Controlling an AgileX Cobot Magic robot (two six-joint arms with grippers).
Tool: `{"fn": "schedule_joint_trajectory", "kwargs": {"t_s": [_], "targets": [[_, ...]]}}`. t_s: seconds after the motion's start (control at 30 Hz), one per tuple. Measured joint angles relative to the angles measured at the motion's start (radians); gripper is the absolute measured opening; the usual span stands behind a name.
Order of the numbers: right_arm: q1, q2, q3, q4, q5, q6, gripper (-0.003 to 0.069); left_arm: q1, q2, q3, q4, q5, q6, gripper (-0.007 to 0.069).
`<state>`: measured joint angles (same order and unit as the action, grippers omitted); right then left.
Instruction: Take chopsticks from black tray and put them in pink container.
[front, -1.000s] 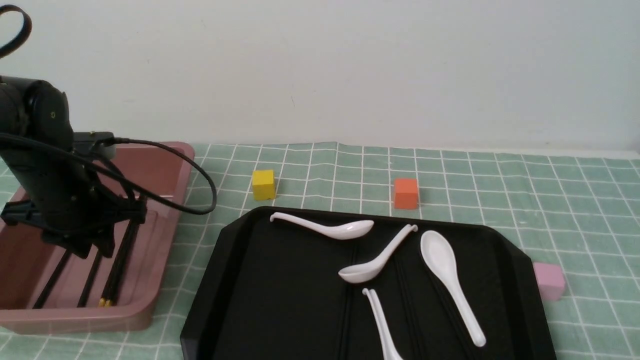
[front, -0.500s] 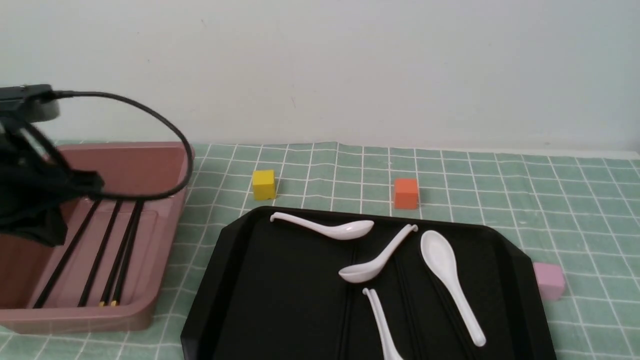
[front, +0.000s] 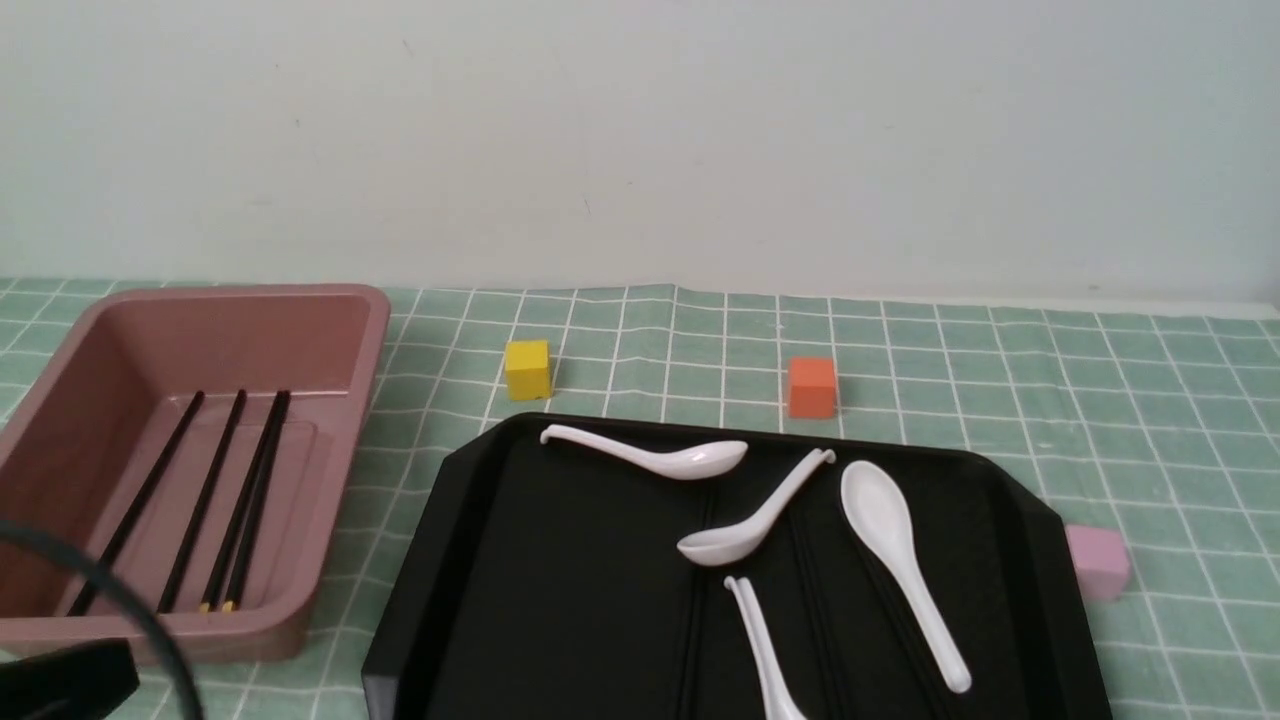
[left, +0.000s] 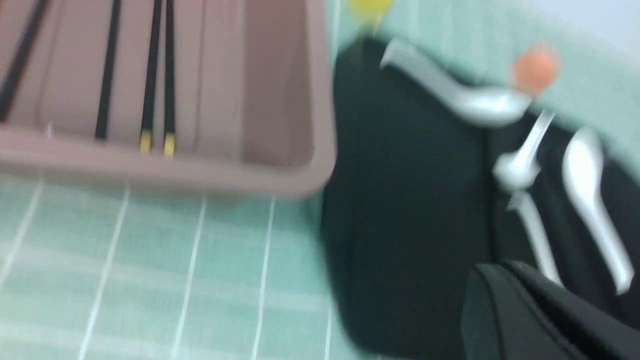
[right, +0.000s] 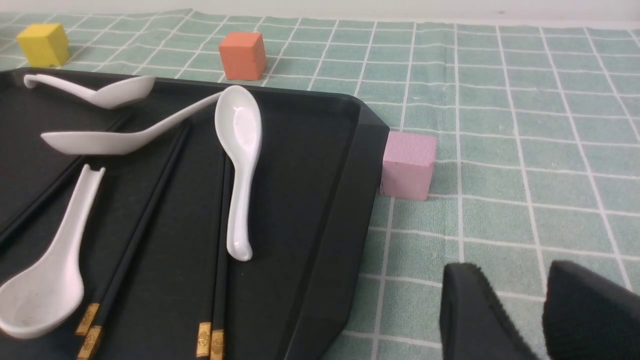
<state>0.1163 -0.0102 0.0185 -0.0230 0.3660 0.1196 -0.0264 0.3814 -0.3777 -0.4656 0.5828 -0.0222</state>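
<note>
Four chopsticks (front: 205, 500) lay flat on the floor of the bin (front: 360, 330), side by side and running front to back. The two nearest the tray (front: 560, 600) ended in yellow tips against the near wall. The bin stood at the left of the checked cloth (front: 1100, 400), near the tray but apart from it.

On the tray at least two more pairs (right: 139, 225) lay lengthwise with their gold ends toward me, partly under four white spoons (front: 900, 560). They were hard to pick out against the black in my front view.

Beyond the tray stood a yellow cube (front: 527, 368) and an orange cube (front: 811, 386). A pink cube (front: 1097, 562) sat just beside the tray's right edge.

My left arm (front: 65, 680) sat low in the near-left corner, showing only a black edge and a loop of cable (front: 120, 600) in front of the bin. The left gripper (left: 530, 310) was a dark blur over the tray in its wrist view, its jaws shut on nothing.

The right arm was out of my front view. The right gripper (right: 537, 305) was over bare cloth to the tray's right, on the near side of the pink cube. Its fingers (right: 470, 310) were narrowly parted and held nothing.
</note>
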Motion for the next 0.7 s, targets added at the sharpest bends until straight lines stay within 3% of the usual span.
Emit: {"fn": "schedule_joint_trajectory", "kwargs": {"t_s": [0.3,0.7], "targets": [[0.0,0.0,0.0,0.0,0.0,0.0,0.024,0.0,-0.358,0.105,0.016,-0.112,0.004,-0.0013],[0.0,0.0,0.0,0.0,0.0,0.0,0.024,0.0,-0.394,0.227,0.18,-0.133,-0.004,-0.0013]]}}
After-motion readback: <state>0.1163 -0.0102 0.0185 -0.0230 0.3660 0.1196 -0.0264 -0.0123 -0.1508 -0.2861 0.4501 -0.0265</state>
